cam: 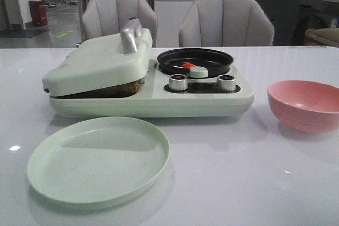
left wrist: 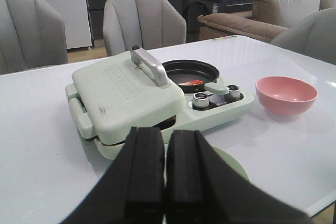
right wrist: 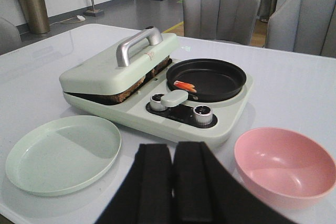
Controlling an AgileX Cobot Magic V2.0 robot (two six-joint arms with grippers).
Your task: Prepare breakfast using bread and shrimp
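The bread [cam: 114, 89] shows only as a dark brown edge in the gap under the shut lid [cam: 100, 59] of the pale green breakfast maker; it also shows in the right wrist view [right wrist: 126, 94]. The shrimp [cam: 188, 65], tiny and orange-red, lies in the maker's black round pan [cam: 212, 56]; it also shows in the left wrist view [left wrist: 194, 82] and the right wrist view [right wrist: 184, 85]. My left gripper [left wrist: 165, 136] is shut and empty, held back above the green plate. My right gripper [right wrist: 173, 149] is shut and empty, between the plate and the pink bowl. Neither gripper shows in the front view.
An empty pale green plate [cam: 98, 160] lies in front of the maker. An empty pink bowl [cam: 304, 104] stands at the right. The lid has a silver handle [cam: 131, 34]. Two silver knobs [cam: 178, 82] sit on the maker's front. Grey chairs stand behind the table.
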